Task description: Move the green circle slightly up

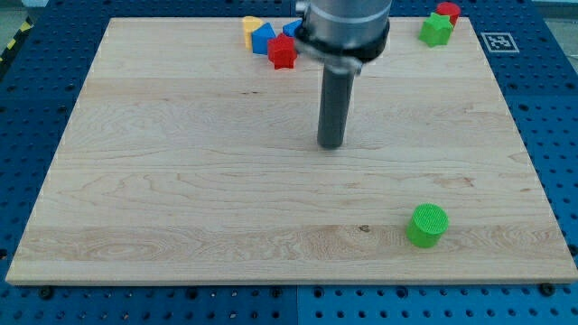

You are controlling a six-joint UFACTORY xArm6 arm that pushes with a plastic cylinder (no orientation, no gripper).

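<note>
The green circle [427, 225] is a short green cylinder lying on the wooden board [181, 181] near the view's bottom right. My tip [331, 145] is the lower end of the dark rod, near the board's middle. It stands up and to the left of the green circle, well apart from it and touching no block.
At the view's top middle lies a cluster: a yellow block [250, 23], a blue block [263, 37], a red star [283, 52] and another blue block [293, 28] partly hidden by the arm. At the top right are a green star [436, 30] and a red block [448, 12].
</note>
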